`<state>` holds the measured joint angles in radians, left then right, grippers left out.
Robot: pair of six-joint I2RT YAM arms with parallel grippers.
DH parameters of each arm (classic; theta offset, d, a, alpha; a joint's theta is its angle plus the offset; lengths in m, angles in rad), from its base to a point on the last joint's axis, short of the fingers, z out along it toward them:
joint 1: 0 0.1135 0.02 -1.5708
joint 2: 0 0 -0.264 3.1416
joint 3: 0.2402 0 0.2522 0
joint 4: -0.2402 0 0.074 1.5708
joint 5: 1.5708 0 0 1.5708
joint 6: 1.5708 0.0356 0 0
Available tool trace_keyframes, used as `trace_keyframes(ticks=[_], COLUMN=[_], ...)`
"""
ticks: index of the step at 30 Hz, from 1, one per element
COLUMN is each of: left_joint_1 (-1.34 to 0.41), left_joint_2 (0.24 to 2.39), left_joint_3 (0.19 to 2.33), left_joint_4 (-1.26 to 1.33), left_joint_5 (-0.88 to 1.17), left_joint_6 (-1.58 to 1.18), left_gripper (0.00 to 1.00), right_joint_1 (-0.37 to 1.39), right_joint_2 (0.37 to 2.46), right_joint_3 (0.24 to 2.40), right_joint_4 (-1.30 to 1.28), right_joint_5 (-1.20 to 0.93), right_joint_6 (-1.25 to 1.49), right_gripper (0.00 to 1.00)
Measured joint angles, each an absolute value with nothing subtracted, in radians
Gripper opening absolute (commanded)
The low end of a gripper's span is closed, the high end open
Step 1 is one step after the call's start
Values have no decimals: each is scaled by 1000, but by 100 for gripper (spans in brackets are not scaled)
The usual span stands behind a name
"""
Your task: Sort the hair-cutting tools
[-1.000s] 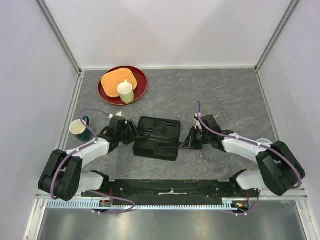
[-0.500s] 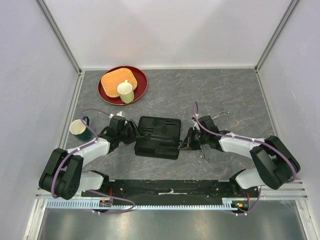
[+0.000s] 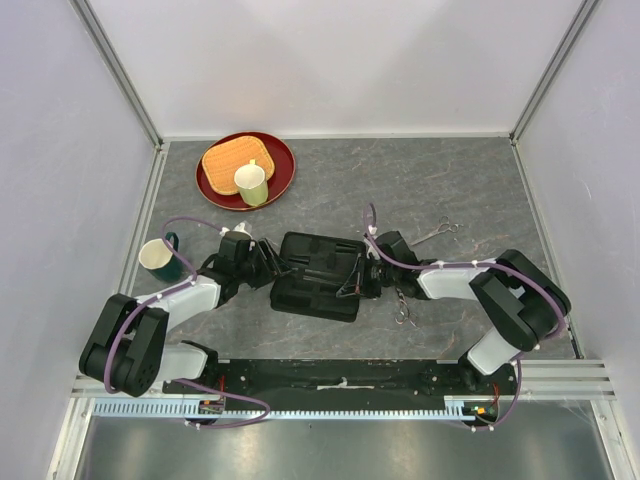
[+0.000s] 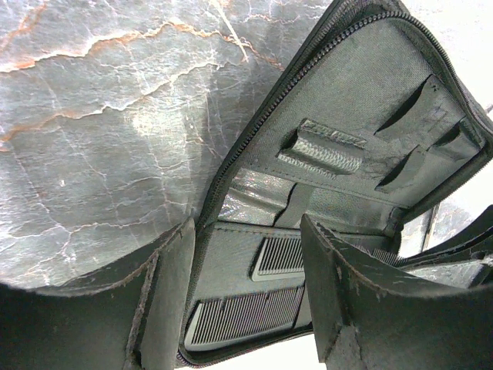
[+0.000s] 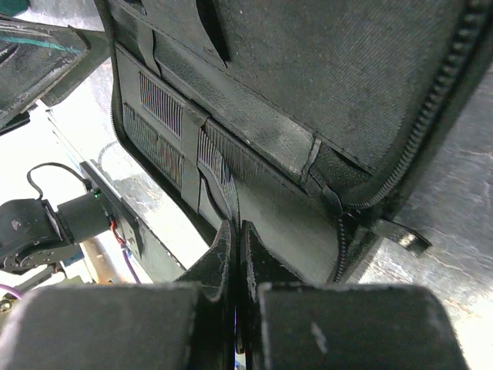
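The black zip case lies open mid-table. My left gripper is open at its left edge, and in the left wrist view its jaws straddle the case's lower half. Two black combs lie inside the case. My right gripper is at the case's right edge, shut on the end of a thin black comb that runs in under a strap. Two silver scissors lie on the table right of the case, one far and one near.
A red plate at the back left holds an orange woven mat and a cream cup. A green mug stands at the left edge beside my left arm. White walls close in the table.
My right gripper has moved left with the comb, from beside the case to over its right edge. The left arm has barely moved.
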<state>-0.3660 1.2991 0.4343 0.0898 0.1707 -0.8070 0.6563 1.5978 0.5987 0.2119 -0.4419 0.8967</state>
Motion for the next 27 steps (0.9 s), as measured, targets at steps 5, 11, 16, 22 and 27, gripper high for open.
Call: trace_keyframes(ticks=[5, 11, 16, 22, 27], left_joint_1=[-366, -366, -366, -366, -366], left_joint_2=[1299, 1300, 1300, 1299, 1294], left_joint_3=[430, 426, 425, 423, 422], left_joint_4=[97, 108, 111, 112, 107], left_joint_5=[171, 171, 170, 168, 161], left_joint_6=[-811, -817, -818, -819, -828], left_gripper=[64, 64, 64, 64, 64], right_joint_1=[679, 703, 715, 721, 731], right_joint_2=[1623, 1659, 1689, 1691, 1673], right_joint_3=[599, 616, 642, 649, 665], right_joint_4=[263, 294, 301, 288, 245], right_joint_5=[-430, -420, -419, -405, -377], right_joint_6=[933, 949, 952, 956, 963], right_gripper=[0, 0, 0, 22, 58])
